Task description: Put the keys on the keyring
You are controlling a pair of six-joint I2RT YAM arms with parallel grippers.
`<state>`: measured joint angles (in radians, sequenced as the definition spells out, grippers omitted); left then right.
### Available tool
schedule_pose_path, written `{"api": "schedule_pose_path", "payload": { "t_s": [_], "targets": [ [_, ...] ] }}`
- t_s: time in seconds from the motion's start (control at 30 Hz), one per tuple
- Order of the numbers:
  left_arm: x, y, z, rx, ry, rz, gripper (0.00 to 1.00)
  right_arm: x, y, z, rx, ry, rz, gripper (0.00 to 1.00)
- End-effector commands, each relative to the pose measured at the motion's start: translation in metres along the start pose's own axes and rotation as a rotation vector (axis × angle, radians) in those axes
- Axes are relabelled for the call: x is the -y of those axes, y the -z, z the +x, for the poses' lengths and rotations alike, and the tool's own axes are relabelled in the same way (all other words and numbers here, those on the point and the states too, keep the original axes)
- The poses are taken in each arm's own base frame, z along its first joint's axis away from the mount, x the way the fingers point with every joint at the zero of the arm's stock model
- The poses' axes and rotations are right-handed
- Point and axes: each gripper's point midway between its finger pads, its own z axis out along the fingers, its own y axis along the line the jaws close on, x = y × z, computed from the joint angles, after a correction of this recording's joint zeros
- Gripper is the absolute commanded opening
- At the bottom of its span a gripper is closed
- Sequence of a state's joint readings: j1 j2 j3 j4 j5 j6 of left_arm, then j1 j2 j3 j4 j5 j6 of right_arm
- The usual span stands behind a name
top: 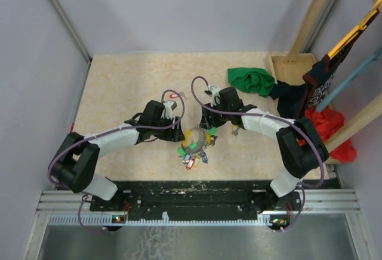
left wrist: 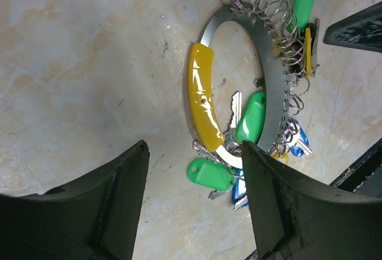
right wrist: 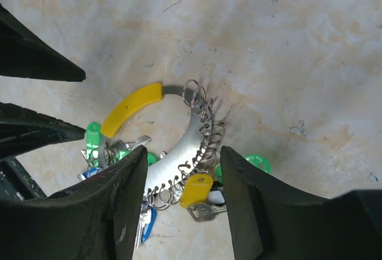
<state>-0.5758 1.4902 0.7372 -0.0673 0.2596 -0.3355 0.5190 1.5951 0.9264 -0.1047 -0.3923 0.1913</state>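
Between the spread left gripper (left wrist: 194,170) and spread right gripper (right wrist: 184,160), the keyring (left wrist: 270,102).

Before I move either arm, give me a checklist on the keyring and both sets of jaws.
1. Large grey metal keyring with yellow sleeve lies flat on the beige table: ok.
2. Left gripper jaws open: ok.
3. Right gripper jaws open above the ring: ok.
4. Something gripped to thread on: not ok, both grippers are empty.
5. Ring's opening located: cannot tell.
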Motion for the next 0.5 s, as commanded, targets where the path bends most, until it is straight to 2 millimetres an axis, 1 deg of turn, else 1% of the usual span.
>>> {"api": "schedule_pose_path", "payload": {
  "t_s": [0.0,0.07,0.2,0.47],
  "targets": [
    [0.004,-0.003,0.002,0.005,0.03,0.035,0.69,-0.006,-0.012,-0.023,0.031,0.09,0.035,0.52],
    [0.003,-0.004,0.003,0.007,0.039,0.037,0.68,-0.002,-0.023,-0.019,0.001,0.1,0.059,0.5],
    [0.002,-0.004,0.007,0.007,0.053,0.036,0.68,0.001,-0.037,-0.019,-0.011,0.113,0.096,0.49],
    [-0.002,-0.001,0.013,0.016,0.08,0.03,0.68,0.005,-0.056,-0.013,-0.047,0.13,0.12,0.46]
  ]
}}
